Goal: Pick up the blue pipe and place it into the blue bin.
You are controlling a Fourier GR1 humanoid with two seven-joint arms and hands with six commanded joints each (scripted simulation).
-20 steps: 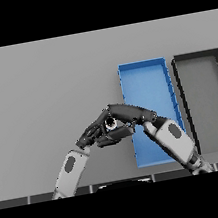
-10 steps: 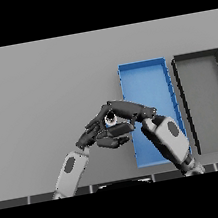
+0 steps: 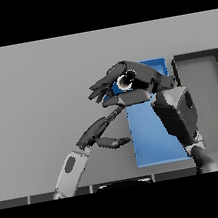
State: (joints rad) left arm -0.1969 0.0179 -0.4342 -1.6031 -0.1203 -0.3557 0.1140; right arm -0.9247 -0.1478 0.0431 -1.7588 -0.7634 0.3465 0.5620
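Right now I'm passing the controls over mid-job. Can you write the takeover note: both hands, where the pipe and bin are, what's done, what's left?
Right robot hand: raised, fingers curled round the blue pipe, of which only a small part shows under the fingers.
Left robot hand: open, holding nothing, low beside the blue bin's left edge.
Black bin sits to the right of the blue one.
Done: pipe picked up, held at the blue bin's far-left top corner.
Left: carry it fully over the blue bin, lower it and release.
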